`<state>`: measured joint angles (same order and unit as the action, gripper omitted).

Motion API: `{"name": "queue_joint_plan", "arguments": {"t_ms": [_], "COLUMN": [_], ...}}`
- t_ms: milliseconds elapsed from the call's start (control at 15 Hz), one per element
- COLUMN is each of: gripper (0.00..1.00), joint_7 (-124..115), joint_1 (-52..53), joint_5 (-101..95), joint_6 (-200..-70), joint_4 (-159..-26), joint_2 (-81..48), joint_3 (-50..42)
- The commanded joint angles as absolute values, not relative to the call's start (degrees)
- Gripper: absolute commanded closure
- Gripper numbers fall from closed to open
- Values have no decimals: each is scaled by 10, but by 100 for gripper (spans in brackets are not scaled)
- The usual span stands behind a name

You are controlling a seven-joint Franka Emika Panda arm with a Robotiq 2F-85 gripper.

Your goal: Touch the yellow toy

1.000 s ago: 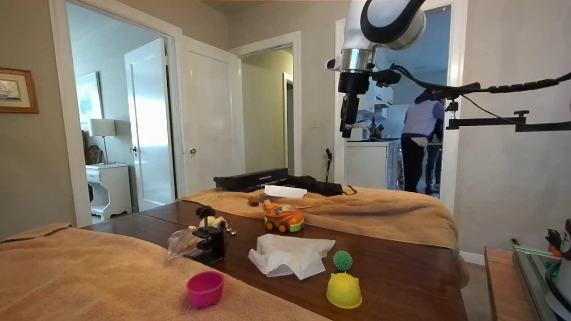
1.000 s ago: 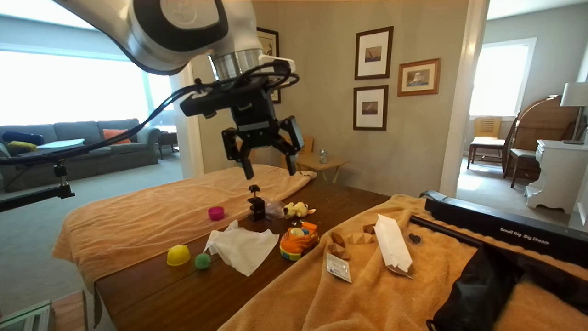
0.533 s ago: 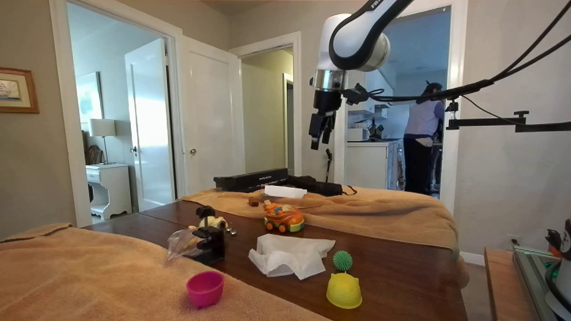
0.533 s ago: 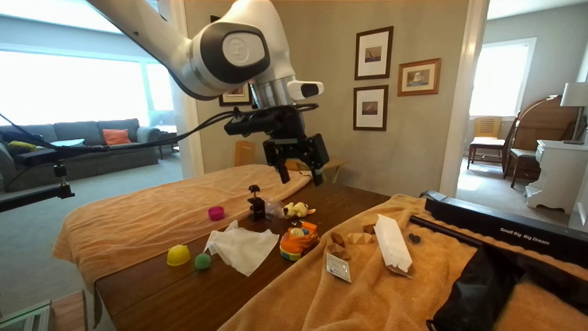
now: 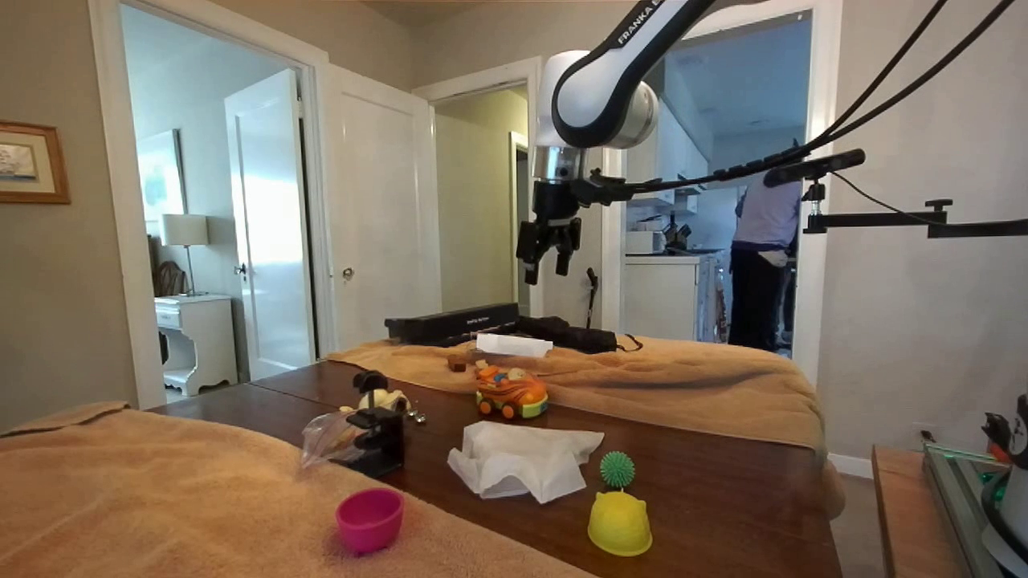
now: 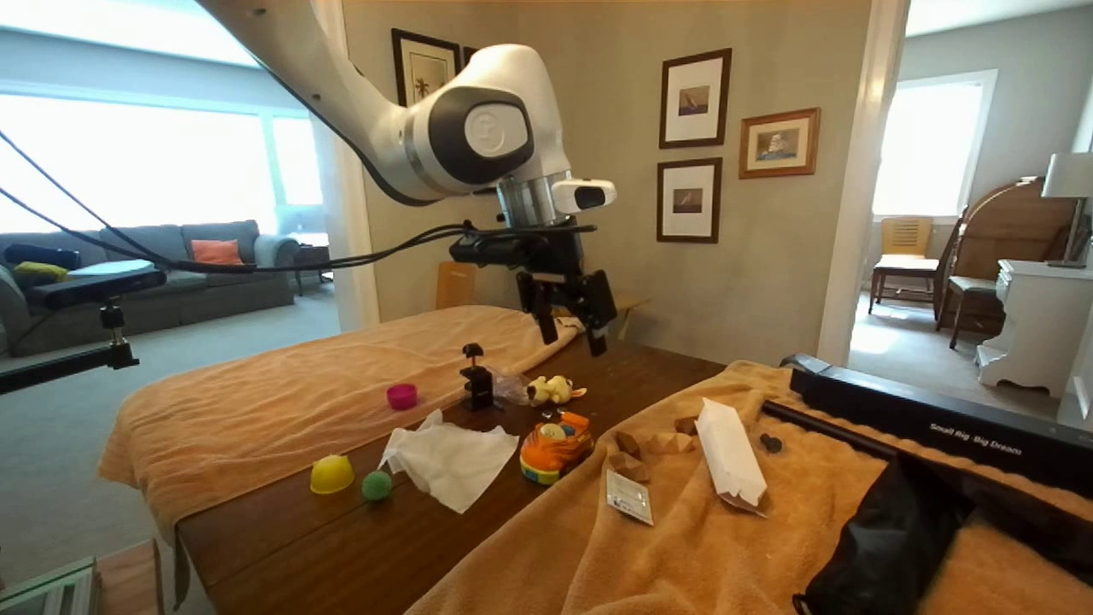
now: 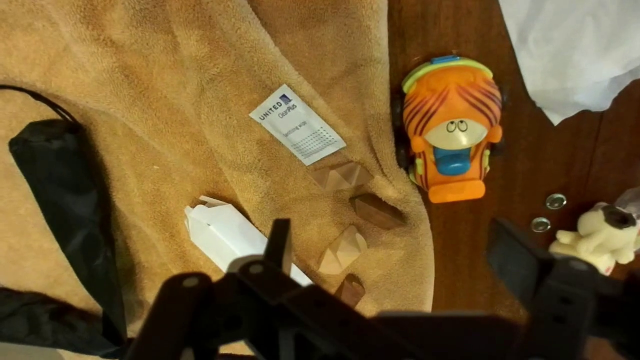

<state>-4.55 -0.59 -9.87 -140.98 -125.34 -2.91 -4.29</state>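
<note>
One green ball point(image 6: 376, 485) sits just beside the yellow toy point(image 6: 331, 476) on the tabletop point(image 6: 341, 551); the tool point(image 6: 573, 342), wide and empty, could knock the orange toy car first if it sweeps in low.

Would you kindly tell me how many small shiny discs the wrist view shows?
2: the upper disc and lower disc, both on the wooden table, pictured right of the orange toy car; the gripper may hide others.

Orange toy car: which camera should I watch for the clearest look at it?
Wrist view: the orange toy car is largest there, fully in frame from above, its face clear. Both exterior views show it smaller, at an angle; its wheels show in an exterior view.
</note>
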Motion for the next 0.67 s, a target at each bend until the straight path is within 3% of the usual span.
{"name": "queue_joint_plan", "arguments": {"t_ms": [0, 600], "gripper": [0, 0], "joint_7": [-45, -12], "joint_1": [-12, -5], "joint_5": [-98, -77], "joint_6": [-1409, -1519], "joint_4": [-1252, -1202], "joint_2": [-29, -112], "joint_3": [-37, -20]}}
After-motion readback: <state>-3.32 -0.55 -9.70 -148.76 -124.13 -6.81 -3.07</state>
